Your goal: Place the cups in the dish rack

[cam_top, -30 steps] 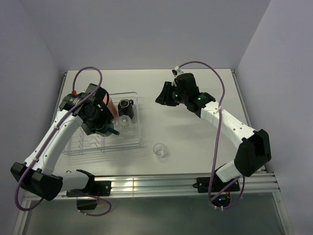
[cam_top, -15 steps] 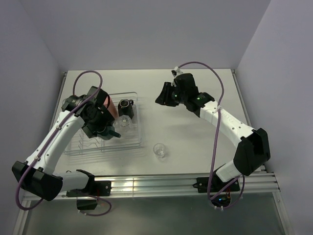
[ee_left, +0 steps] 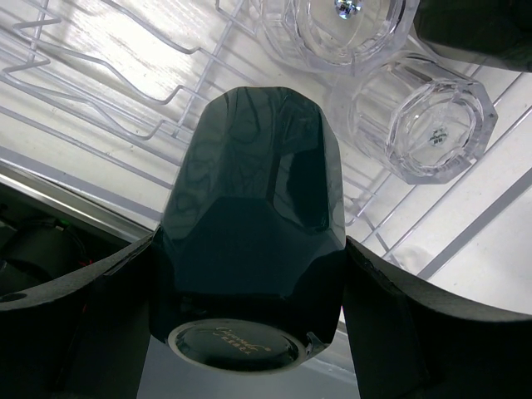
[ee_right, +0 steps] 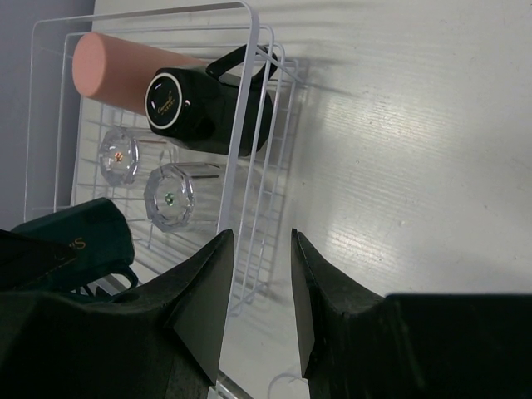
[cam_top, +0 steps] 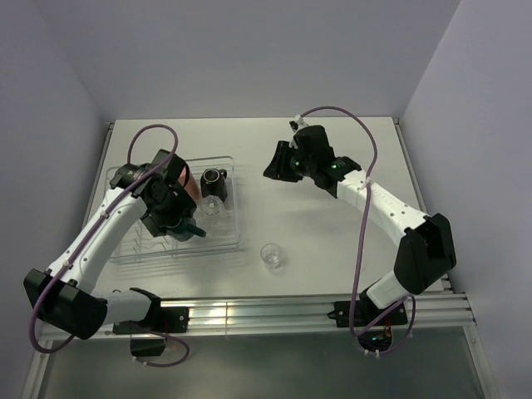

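Top external view: left gripper [cam_top: 177, 221] sits over the dish rack [cam_top: 231, 169] at left of centre, clamped on the dark green mug [cam_top: 188, 229], handle poking toward the right. Left wrist view confirms the grip: left gripper [ee_left: 249, 241] has both fingers [ee_left: 75, 312] pressed flat to the sides of the dark green mug [ee_left: 249, 191], its base with printed mark facing the lens and rack ribs behind it; whether the mug touches the rack cannot be told. Inside the rack, toward its upper right part in the top view: salmon-orange cup [cam_top: 185, 177], half hidden by the arm, black mug [cam_top: 214, 178] beside it, and a tumbler [cam_top: 213, 207] just below the mug. Right wrist view shows the rack's contents better: salmon-orange cup [ee_right: 108, 71] on its side at upper left, black mug [ee_right: 204, 108] touching it, two clear tumblers [ee_right: 170, 195] under them, dark green mug [ee_right: 75, 241] at lower left, all but the dark green mug within the dish rack [ee_right: 31, 116]. Lone clear tumbler [cam_top: 271, 254] stands on the table [cam_top: 332, 224], outside the rack, near its lower right corner. Right gripper [cam_top: 274, 169] hangs above bare table right of the rack; right gripper [ee_right: 262, 235] has its jaws a little apart, nothing between them.
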{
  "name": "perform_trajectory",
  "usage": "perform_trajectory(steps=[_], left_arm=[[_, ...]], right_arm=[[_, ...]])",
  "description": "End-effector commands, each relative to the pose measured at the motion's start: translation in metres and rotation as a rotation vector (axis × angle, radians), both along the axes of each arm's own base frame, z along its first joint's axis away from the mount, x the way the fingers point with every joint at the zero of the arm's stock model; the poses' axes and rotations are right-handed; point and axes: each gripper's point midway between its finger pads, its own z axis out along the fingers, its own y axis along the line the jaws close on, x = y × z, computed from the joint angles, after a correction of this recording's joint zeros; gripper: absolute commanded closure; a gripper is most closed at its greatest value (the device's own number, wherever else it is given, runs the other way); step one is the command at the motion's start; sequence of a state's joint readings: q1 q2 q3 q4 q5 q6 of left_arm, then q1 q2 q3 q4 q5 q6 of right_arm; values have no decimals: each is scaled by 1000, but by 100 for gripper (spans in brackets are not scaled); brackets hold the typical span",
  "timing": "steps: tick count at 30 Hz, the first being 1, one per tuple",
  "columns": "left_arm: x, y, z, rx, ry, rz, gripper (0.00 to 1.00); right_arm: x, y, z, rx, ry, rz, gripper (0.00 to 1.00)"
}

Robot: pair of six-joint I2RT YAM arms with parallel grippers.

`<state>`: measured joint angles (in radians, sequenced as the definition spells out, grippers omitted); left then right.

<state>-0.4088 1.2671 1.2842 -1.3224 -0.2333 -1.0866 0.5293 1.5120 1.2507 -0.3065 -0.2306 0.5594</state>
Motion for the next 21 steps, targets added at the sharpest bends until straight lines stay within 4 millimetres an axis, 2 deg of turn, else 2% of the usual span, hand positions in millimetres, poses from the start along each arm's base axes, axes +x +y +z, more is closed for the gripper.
perform_trajectory(steps=[1,11,21], left_arm=[[13,-3,7,-25,-55,18,100],[13,4,-2,-23,-26,29,100],[15,5,-25,-13,28,18,100]], right_arm=[[7,2,5,16,-32,6,59],[9,3,1,9,-19,9,59],[11,3,-3,-3,-12,13,59]])
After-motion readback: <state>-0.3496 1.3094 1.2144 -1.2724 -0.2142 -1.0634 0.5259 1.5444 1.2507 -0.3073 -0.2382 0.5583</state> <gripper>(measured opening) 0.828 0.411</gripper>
